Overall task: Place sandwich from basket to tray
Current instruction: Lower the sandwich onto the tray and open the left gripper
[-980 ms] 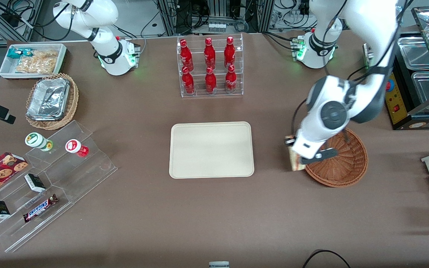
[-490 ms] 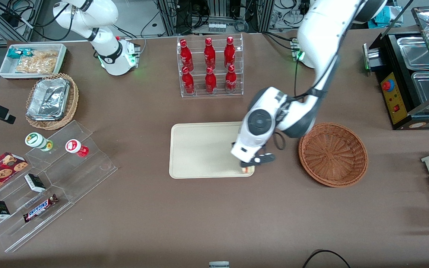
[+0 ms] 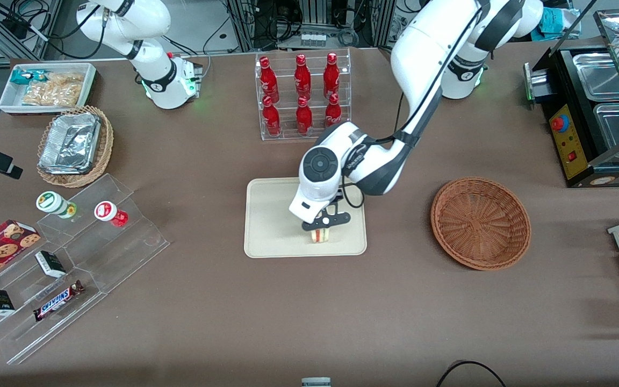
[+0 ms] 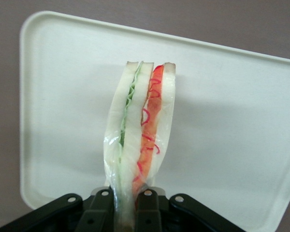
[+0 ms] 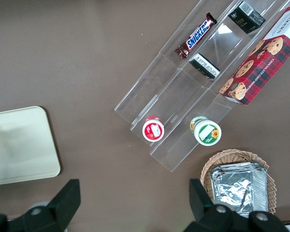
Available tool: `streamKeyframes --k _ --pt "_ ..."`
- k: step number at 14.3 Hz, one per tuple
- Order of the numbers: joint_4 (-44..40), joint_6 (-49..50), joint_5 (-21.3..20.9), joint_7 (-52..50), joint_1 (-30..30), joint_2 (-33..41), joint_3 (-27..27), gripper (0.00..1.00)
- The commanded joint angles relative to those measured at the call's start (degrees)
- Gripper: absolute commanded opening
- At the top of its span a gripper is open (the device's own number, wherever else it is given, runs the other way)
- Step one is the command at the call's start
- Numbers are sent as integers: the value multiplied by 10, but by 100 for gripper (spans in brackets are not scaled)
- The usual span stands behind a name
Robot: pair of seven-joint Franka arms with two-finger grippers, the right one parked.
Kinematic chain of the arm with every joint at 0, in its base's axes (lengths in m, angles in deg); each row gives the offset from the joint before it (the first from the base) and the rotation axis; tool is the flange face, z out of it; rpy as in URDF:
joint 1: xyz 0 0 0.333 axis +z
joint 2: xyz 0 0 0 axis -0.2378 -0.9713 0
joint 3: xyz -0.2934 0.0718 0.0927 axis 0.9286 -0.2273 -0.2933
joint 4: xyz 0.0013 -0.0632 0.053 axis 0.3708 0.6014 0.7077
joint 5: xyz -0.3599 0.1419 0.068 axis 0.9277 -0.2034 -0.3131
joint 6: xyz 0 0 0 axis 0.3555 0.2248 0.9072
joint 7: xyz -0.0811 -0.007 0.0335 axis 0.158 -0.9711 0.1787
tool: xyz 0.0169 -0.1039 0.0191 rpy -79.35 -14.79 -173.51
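Left arm arcs down over the worktop (image 3: pixel 234 312), elbow high, above the one tray (image 3: pixel 272 215). One basket (image 3: pixel 480 223) sits aside. Pincer (image 3: pixel 321 224) clamps one sandwich (image 4: pixel 142 130) upright over the tray.

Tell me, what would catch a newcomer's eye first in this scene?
Probably the white arm reaching over the middle of the table, its gripper shut on a sandwich above the tray. Up close, the sandwich shows green and red filling between pale bread. The basket lies toward the working arm's end of the table, and a rack of red bottles stands farther from the camera than the tray.
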Motion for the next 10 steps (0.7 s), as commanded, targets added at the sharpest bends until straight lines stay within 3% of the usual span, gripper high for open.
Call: streamKeyframes --k 1,5,6,7,8,10 --pt "-25 -21 8 -21 -8 -32 12 15" --pt "-24 -32 8 -29 -8 -45 17 16" --pt "-24 -44 8 -28 -8 -49 18 34" --pt "-22 -54 9 -28 -8 -48 18 79" --pt "-21 -56 14 -31 -8 -46 18 100" --pt "-24 -45 16 -29 -8 -33 18 100"
